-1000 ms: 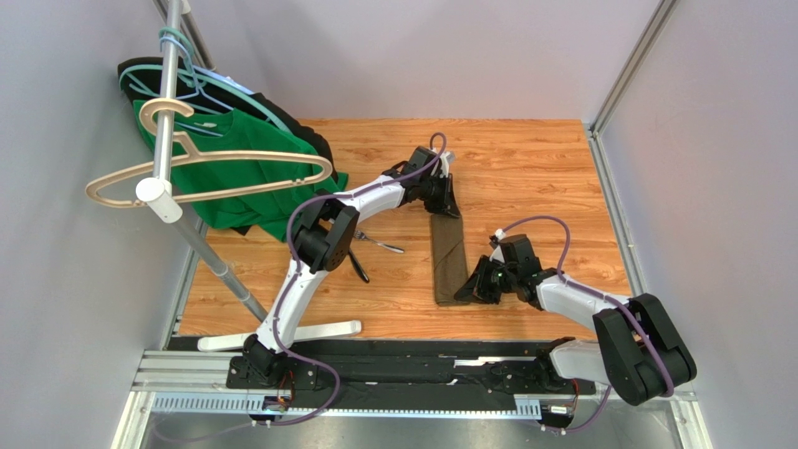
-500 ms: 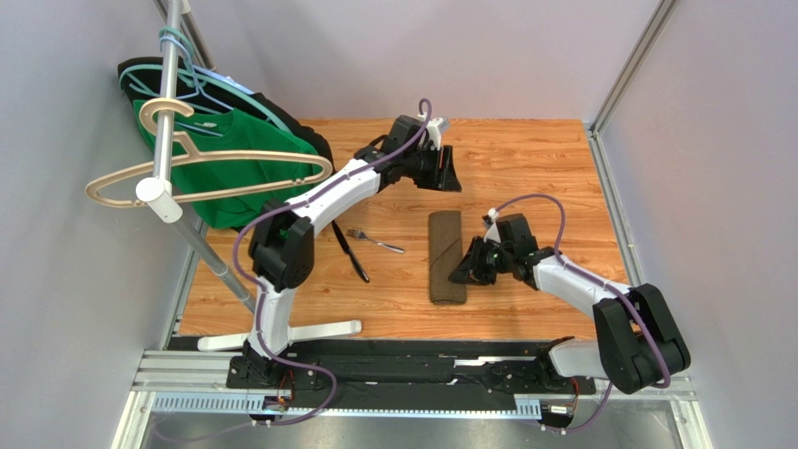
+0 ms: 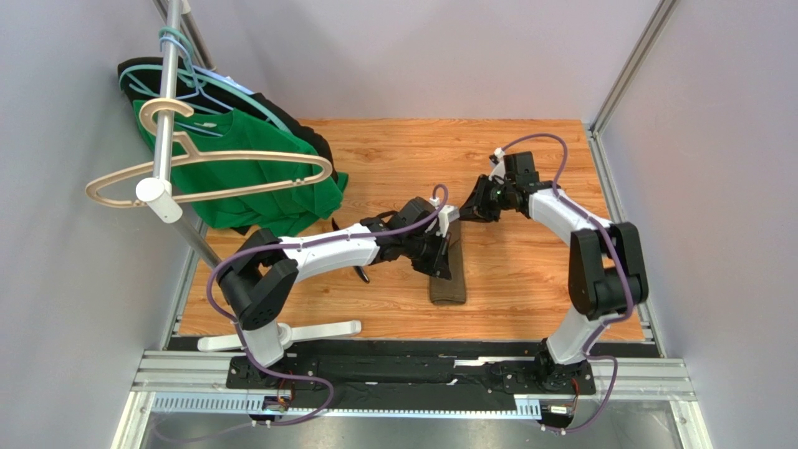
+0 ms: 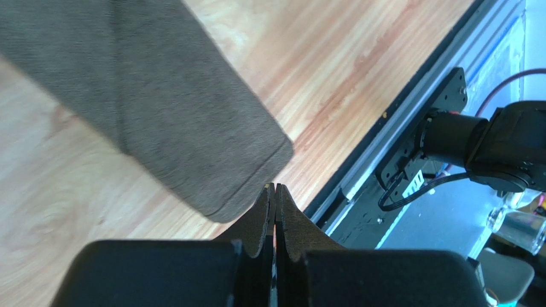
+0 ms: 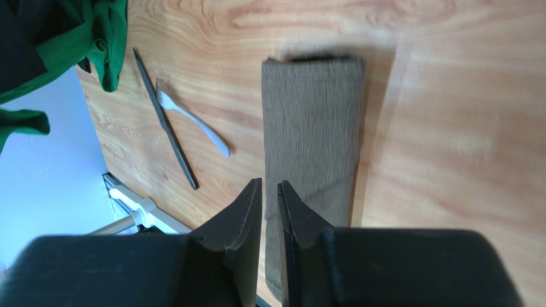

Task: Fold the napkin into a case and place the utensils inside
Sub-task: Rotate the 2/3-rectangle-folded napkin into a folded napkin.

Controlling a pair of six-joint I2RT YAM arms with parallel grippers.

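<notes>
Top external: the napkin (image 3: 449,281) lies flat on the wooden table (image 3: 524,271), folded into a long narrow strip. The left gripper (image 3: 438,262) is low over the strip's left edge and the right gripper (image 3: 465,211) is just past its far end. Left fingers (image 4: 256,220) are pressed tight together and empty; right fingers (image 5: 247,211) are almost closed with a thin slit, gripping nothing. The utensils (image 5: 192,121) lie on the wood left of the napkin, apart from it, near the green shirt (image 5: 106,38).
</notes>
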